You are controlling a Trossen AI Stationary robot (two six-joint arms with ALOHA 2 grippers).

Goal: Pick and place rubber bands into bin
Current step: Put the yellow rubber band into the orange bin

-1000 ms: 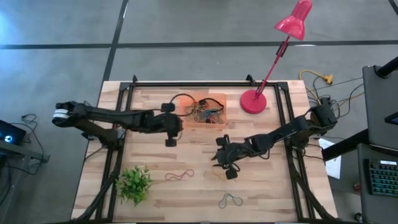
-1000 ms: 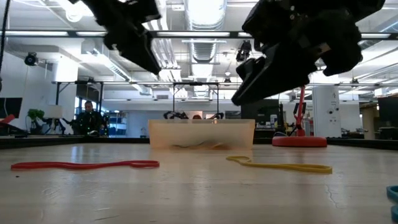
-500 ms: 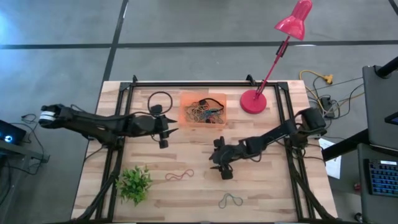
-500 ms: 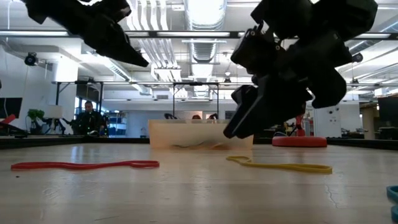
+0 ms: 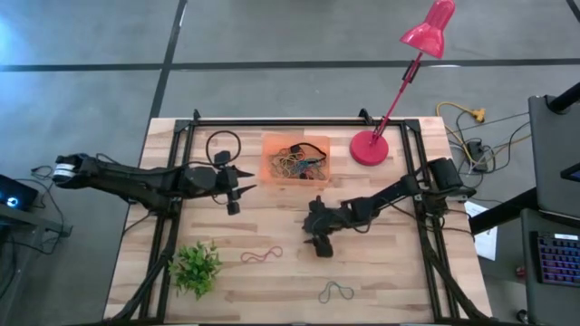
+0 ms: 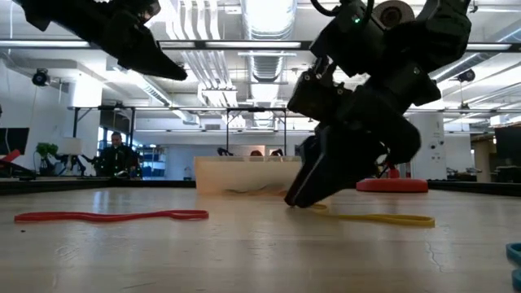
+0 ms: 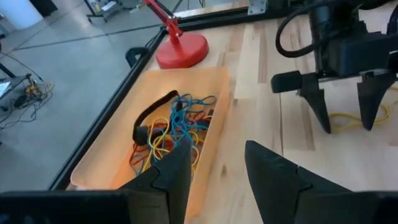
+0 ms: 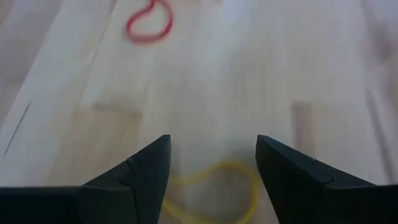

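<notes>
The orange bin (image 5: 268, 172) at the table's far middle holds a tangle of rubber bands (image 5: 297, 163). My right gripper (image 5: 314, 244) is open and tipped down at the table. Its fingers stand either side of the looped end of a yellow rubber band (image 8: 219, 186), which lies flat on the wood (image 6: 374, 218). Whether the tips touch the band or the table, I cannot tell. A red band (image 5: 261, 255) and a dark band (image 5: 336, 291) lie nearer the front. My left gripper (image 5: 243, 188) hovers open and empty, left of the bin (image 7: 112, 155).
A red lamp base (image 5: 369, 148) stands right of the bin, its stem leaning to the far right. A small green plant (image 5: 197, 265) sits at the near left. Black frame rails (image 5: 177, 181) run along both sides of the table. Bare wood lies between the loose bands.
My right gripper has come down from well above the table to the yellow band's end, shifting a little toward the table's left and tipping its fingers steeply down. My left gripper has drawn back from the bin toward the table's left edge. The bands on the table have stayed put.
</notes>
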